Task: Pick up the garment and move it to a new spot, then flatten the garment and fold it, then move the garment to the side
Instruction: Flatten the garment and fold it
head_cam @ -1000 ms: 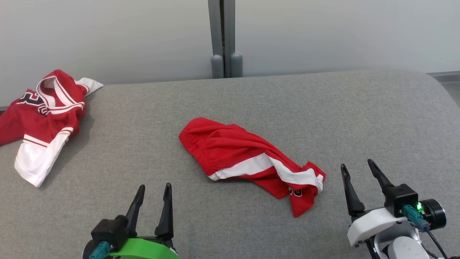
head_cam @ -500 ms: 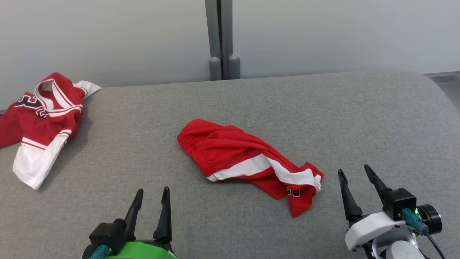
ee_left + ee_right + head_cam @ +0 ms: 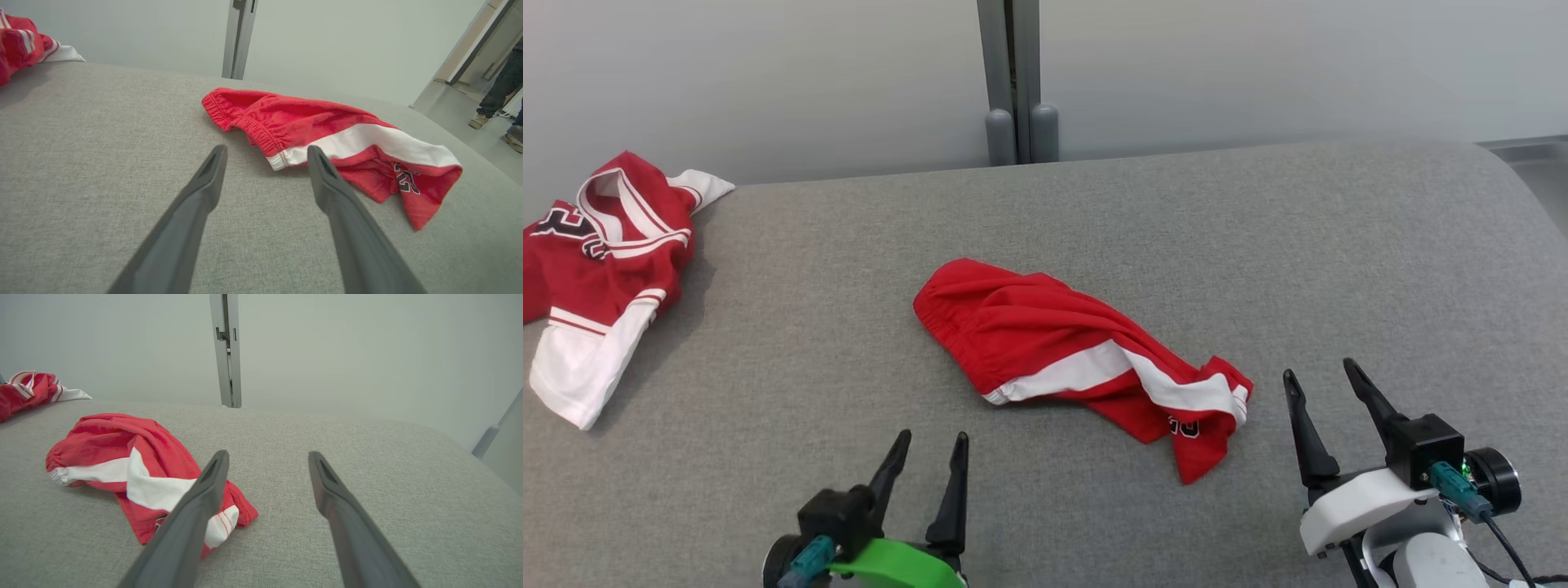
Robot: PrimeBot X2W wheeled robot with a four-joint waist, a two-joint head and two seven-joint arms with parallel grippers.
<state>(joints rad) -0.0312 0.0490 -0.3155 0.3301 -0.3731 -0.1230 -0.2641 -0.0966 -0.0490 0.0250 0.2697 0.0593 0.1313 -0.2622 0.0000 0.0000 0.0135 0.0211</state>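
Red shorts with a white side stripe (image 3: 1062, 347) lie crumpled in the middle of the grey padded table (image 3: 1094, 212). The waistband end points left; the hem with a dark number points lower right. My left gripper (image 3: 934, 443) stands open at the lower left, short of the shorts' waistband. In the left wrist view the shorts (image 3: 318, 130) lie just beyond the open left gripper (image 3: 265, 151). My right gripper (image 3: 1317, 369) stands open at the lower right, just right of the hem. In the right wrist view the shorts (image 3: 122, 457) lie left of the open right gripper (image 3: 267, 456).
A second red and white garment, a jersey (image 3: 596, 269), lies bunched at the table's far left edge. A grey post (image 3: 1011, 82) rises behind the table against a pale wall. A person's legs and shoes (image 3: 496, 94) stand on the floor past the table's right end.
The left gripper has moved right and forward, closer to the shorts. The camera has shifted a little, so the scene sits further left and higher. The right gripper and shorts keep their places.
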